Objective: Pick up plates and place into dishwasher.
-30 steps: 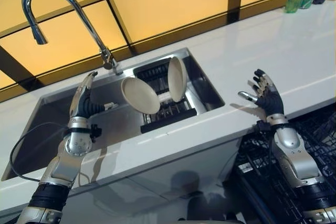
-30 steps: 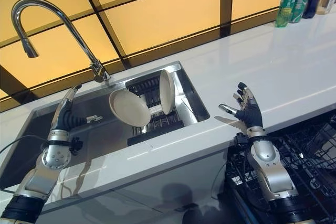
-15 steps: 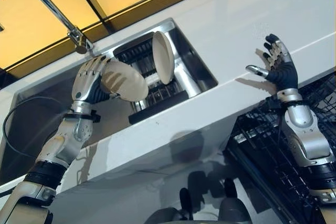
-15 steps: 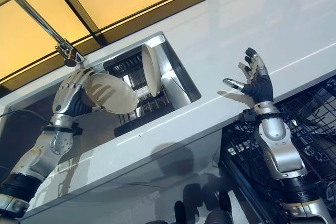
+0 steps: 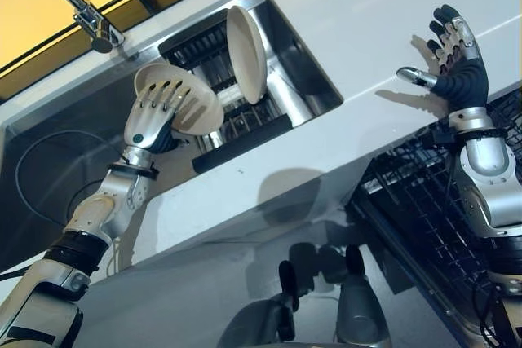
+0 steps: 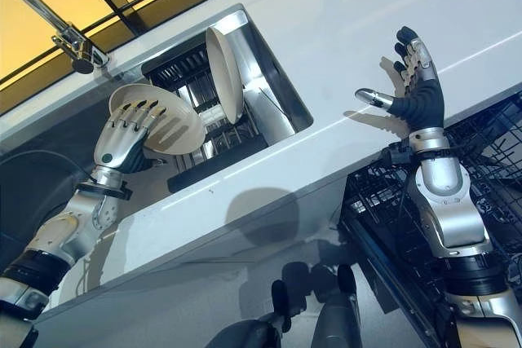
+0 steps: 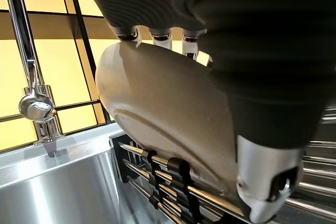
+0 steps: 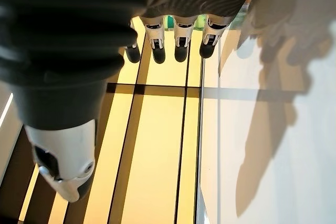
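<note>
L. silver-grey hand (image 5: pixel 153 114): arm raised, fingers open w/ thumb around a beige plate (image 5: pixel 189 97). R. silver-grey hand (image 5: pixel 457 67): upright, palm fwd, fingers spread, thumb out.

Head stereo pair, close wrist cameras

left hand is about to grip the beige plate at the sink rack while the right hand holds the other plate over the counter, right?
Not quite. The left hand is about to grip the tilted beige plate, but the right hand is open and empty above the white counter. The eye views show the second plate standing in the rack.
</note>
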{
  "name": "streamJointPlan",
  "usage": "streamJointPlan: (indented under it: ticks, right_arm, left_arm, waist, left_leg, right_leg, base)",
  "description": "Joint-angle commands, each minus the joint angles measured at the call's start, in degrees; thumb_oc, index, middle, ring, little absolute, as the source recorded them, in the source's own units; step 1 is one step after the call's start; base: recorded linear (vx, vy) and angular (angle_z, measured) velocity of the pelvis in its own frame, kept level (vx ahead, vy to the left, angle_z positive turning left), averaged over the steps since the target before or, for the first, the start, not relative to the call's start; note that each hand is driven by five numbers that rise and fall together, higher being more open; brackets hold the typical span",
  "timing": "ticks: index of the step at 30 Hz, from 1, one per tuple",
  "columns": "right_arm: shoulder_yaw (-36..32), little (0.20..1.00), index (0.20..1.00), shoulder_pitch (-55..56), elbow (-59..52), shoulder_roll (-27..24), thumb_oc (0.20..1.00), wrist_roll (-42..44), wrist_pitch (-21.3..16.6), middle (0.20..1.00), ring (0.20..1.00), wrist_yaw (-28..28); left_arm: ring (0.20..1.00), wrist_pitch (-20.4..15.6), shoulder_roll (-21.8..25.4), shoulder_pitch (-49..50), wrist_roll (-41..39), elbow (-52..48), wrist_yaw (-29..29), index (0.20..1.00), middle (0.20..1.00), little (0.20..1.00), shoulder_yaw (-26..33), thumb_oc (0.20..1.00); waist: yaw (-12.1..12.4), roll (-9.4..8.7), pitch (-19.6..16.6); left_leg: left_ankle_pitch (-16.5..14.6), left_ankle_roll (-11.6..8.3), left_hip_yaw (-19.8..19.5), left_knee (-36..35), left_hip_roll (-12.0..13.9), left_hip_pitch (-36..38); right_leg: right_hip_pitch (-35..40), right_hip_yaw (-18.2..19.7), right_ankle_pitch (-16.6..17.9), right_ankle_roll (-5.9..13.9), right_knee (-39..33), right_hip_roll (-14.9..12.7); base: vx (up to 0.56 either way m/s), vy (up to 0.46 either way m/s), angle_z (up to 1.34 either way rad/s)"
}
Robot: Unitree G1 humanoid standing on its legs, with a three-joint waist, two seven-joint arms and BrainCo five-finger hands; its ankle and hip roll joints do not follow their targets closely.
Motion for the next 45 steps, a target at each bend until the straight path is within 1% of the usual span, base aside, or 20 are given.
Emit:
streamJointPlan:
  ticks: [1,4,8,11,17,18,19,20,21,22,23,29,35,41,45]
  right_arm:
    - [-1.2,1.0,1.0,9.5,1.3,0.6,1.0,1.4,2.0,1.0,1.0,2.3]
    - [-2.2,1.0,1.0,10.3,0.6,0.2,1.0,1.4,2.8,1.0,1.0,3.7]
    - [-3.6,1.0,1.0,11.0,0.0,-0.5,1.0,1.0,5.2,1.0,1.0,5.1]
    - [-4.3,1.0,1.0,11.0,-0.9,-1.1,1.0,1.0,6.5,1.0,1.0,5.0]
    - [-4.8,1.0,1.0,11.0,-1.5,-1.0,1.0,0.5,6.8,1.0,1.0,4.7]
    - [-4.9,1.0,1.0,11.2,-1.6,-0.8,1.0,0.5,6.6,1.0,1.0,4.9]
    - [-4.9,1.0,1.0,11.2,-1.6,-0.8,1.0,0.3,6.5,1.0,1.0,5.0]
    - [-4.9,1.0,1.0,11.0,-1.6,-0.8,1.0,0.2,6.5,1.0,1.0,5.3]
    - [-5.0,1.0,1.0,10.9,-1.7,-0.8,1.0,0.0,6.6,1.0,1.0,5.6]
    - [-4.9,1.0,1.0,10.8,-1.7,-0.8,1.0,-0.2,6.8,1.0,1.0,5.7]
    - [-5.0,1.0,1.0,10.9,-1.8,-1.0,1.0,-0.3,6.9,1.0,1.0,5.8]
    - [-5.7,1.0,1.0,10.7,-1.6,-1.7,1.0,-0.1,7.6,1.0,1.0,6.1]
    - [-6.0,1.0,1.0,10.8,-1.6,-1.3,1.0,-0.3,7.9,1.0,1.0,6.4]
    - [-6.9,1.0,1.0,12.3,-2.0,-0.8,1.0,-0.2,7.3,1.0,1.0,7.6]
    - [-7.6,1.0,1.0,13.8,-2.4,-0.6,1.0,-0.4,7.6,1.0,1.0,8.2]
  left_arm:
    - [1.0,0.3,4.1,1.8,2.3,-0.4,0.0,1.0,1.0,1.0,5.2,1.0]
    - [1.0,0.2,4.1,3.1,3.9,-1.2,0.5,1.0,1.0,1.0,6.5,1.0]
    - [1.0,1.5,3.5,4.2,8.7,-2.3,-0.5,1.0,1.0,1.0,7.0,1.0]
    - [1.0,3.5,3.0,4.3,9.6,-1.6,-2.4,1.0,1.0,1.0,5.7,1.0]
    - [1.0,5.4,2.5,4.0,10.6,1.6,-2.1,1.0,1.0,1.0,3.2,1.0]
    - [0.947,6.3,2.2,3.9,10.9,2.2,-1.9,0.947,0.947,0.947,2.9,0.947]
    - [0.859,7.2,2.0,3.7,11.2,2.7,-1.7,0.859,0.859,0.859,2.6,0.859]
    - [0.645,7.9,1.8,3.4,11.0,3.2,-1.7,0.645,0.645,0.645,2.2,0.645]
    - [0.489,8.9,1.6,3.1,11.0,3.7,-1.5,0.489,0.489,0.489,2.0,0.489]
    - [0.435,9.8,1.3,2.9,10.9,4.1,-1.2,0.435,0.435,0.435,1.8,0.435]
    - [0.2,10.7,1.1,3.0,10.9,4.8,-0.6,0.2,0.2,0.2,1.7,0.2]
    - [0.2,14.5,0.0,2.2,10.3,7.1,0.9,0.2,0.2,0.2,1.2,0.2]
    - [0.2,15.3,-0.9,1.4,9.7,9.0,4.1,0.2,0.2,0.2,1.8,0.2]
    - [0.2,16.6,-1.7,2.1,8.7,8.8,7.9,0.2,0.2,0.2,2.9,0.2]
    - [0.2,16.6,-1.9,3.0,5.8,8.5,10.6,0.2,0.2,0.2,4.4,0.2]
  waist:
    - [-0.1,-2.9,-1.6]
    - [0.0,-2.42,-2.0]
    - [0.1,-1.81,-2.7]
    - [-0.3,-1.8,-2.5]
    - [-0.7,-2.09,-1.6]
    - [-0.9,-2.13,-1.5]
    - [-1.0,-2.13,-1.5]
    - [-1.1,-2.11,-1.5]
    - [-1.2,-2.1,-1.5]
    - [-1.2,-2.1,-1.5]
    - [-1.3,-2.09,-1.6]
    - [-1.7,-2.45,-1.3]
    - [-1.9,-3.04,-0.8]
    - [-1.9,-3.13,-1.1]
    - [-1.8,-3.07,-1.7]
  left_leg:
    - [-4.3,-1.94,-1.3,7.0,-0.8,-2.2]
    - [-4.3,-2.02,-1.4,7.1,-1.2,-1.8]
    - [-4.2,-2.2,-1.8,7.4,-1.9,-1.1]
    - [-4.3,-2.17,-1.8,7.7,-2.1,-1.3]
    - [-4.1,-2.07,-1.5,7.6,-2.0,-1.4]
    - [-4.1,-2.04,-1.4,7.5,-2.0,-1.4]
    - [-4.0,-2.01,-1.3,7.4,-2.0,-1.5]
    - [-4.0,-2.0,-1.3,7.5,-2.1,-1.5]
    - [-4.1,-2.01,-1.2,7.5,-2.2,-1.5]
    - [-4.0,-2.04,-1.2,7.6,-2.2,-1.5]
    - [-4.0,-2.09,-1.2,7.6,-2.3,-1.4]
    - [-3.8,-2.28,-1.1,8.3,-2.4,-1.4]
    - [-3.9,-2.33,-1.1,9.2,-2.2,-1.9]
    - [-3.7,-2.4,-1.4,8.9,-2.3,-1.3]
    - [-3.6,-2.54,-1.7,8.8,-2.5,-0.3]
  right_leg:
    - [4.5,1.7,4.1,2.49,-6.6,-5.1]
    - [5.1,1.4,4.1,2.57,-6.8,-5.5]
    - [6.1,1.3,4.1,2.62,-6.5,-6.0]
    - [5.7,1.6,4.1,2.74,-6.0,-6.3]
    - [5.1,2.2,4.4,2.86,-5.7,-6.2]
    - [5.0,2.3,4.5,2.89,-5.8,-6.2]
    - [4.9,2.4,4.6,2.91,-5.8,-6.2]
    - [4.8,2.4,4.7,2.92,-5.8,-6.2]
    - [4.8,2.5,4.8,2.94,-5.9,-6.2]
    - [4.8,2.6,4.8,2.98,-5.9,-6.3]
    - [4.8,2.7,4.9,3.01,-5.9,-6.3]
    - [4.8,3.1,5.1,3.03,-5.4,-6.3]
    - [4.1,3.6,5.4,2.97,-4.6,-6.2]
    - [4.8,3.4,5.5,2.95,-4.7,-6.4]
    - [5.9,3.0,5.4,3.0,-4.6,-6.5]
  base:
    - [0.05,0.084,0.03]
    - [0.05,0.093,0.02]
    - [0.09,0.098,0.08]
    - [0.02,0.066,0.1]
    - [-0.01,0.028,0.02]
    - [-0.01,0.046,0.02]
    - [-0.01,0.056,0.02]
    - [0.0,0.061,-0.01]
    - [0.01,0.066,-0.02]
    - [0.02,0.071,-0.02]
    - [0.03,0.06,-0.01]
    - [0.02,0.037,0.01]
    - [0.0,0.0,0.0]
    - [0.0,0.0,0.0]
    - [0.05,0.007,0.01]
